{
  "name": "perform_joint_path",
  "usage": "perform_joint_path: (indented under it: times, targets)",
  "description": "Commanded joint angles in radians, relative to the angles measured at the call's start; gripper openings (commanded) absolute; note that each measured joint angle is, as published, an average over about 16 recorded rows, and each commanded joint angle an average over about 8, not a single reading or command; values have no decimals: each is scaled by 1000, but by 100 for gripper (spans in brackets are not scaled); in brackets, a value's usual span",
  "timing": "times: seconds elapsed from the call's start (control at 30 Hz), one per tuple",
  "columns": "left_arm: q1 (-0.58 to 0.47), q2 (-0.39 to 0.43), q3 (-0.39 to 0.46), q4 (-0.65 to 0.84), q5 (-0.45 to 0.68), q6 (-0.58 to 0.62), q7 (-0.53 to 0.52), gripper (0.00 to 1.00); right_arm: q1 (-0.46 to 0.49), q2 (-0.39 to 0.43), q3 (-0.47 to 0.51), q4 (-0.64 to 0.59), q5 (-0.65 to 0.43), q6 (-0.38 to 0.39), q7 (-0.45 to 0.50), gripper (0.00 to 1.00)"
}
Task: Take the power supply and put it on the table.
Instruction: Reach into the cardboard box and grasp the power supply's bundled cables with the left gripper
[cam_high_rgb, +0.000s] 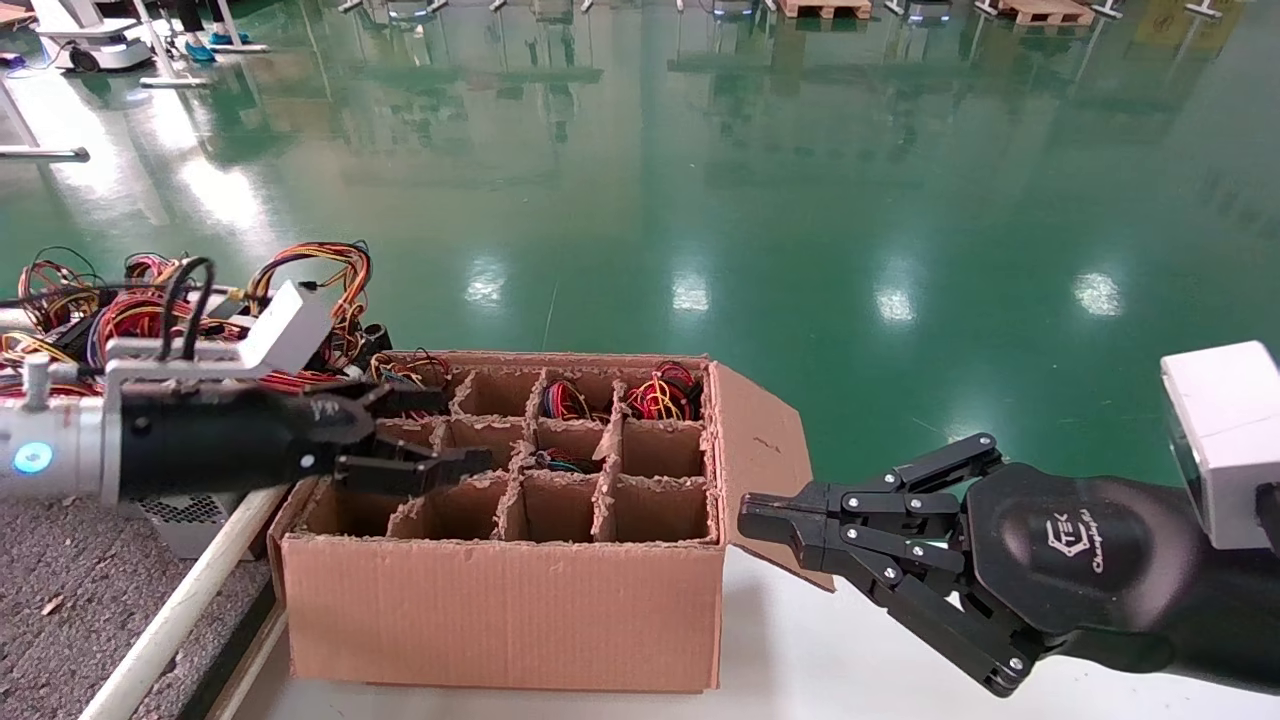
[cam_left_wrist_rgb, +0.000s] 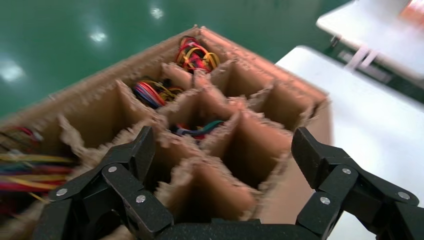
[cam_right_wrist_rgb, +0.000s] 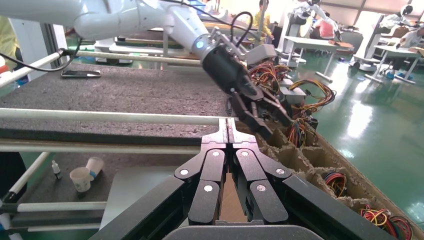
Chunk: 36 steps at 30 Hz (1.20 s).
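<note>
two grippers show: the left gripper (cam_high_rgb: 440, 432) hovers with fingers spread wide over the cardboard box's (cam_high_rgb: 500, 610) left compartments, holding nothing. the right gripper (cam_high_rgb: 765, 520), pinched closed and empty, hangs beside the box's flap. power supplies (cam_high_rgb: 190, 515) with wire bundles sit on the felt table (cam_high_rgb: 60, 600).

Cardboard box (cam_high_rgb: 500, 610) sits on the white desk (cam_high_rgb: 800, 660); beside it, power supplies (cam_high_rgb: 185, 520) crowd the grey felt desk (cam_high_rgb: 60, 600)

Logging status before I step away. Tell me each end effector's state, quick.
Left end effector: open, empty, over the cardboard box.
Right end effector: shut, empty.
</note>
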Motion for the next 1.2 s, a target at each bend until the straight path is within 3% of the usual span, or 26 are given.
perform_joint_path:
  times: [0.03, 0.13, 0.53, 1.2]
  targets:
    - [-41, 23, 17, 54, 40, 1, 54, 100, 0, 0, 0, 0, 0, 0, 0, 64]
    - [-64, 61, 17, 144, 50, -34, 85, 100, 0, 0, 0, 0, 0, 0, 0, 100]
    - [-107, 151, 18, 379, 65, -182, 38, 100, 0, 0, 0, 0, 0, 0, 0, 100]
    - [-121, 146, 35, 437, 91, -200, -33, 100, 0, 0, 0, 0, 0, 0, 0, 100]
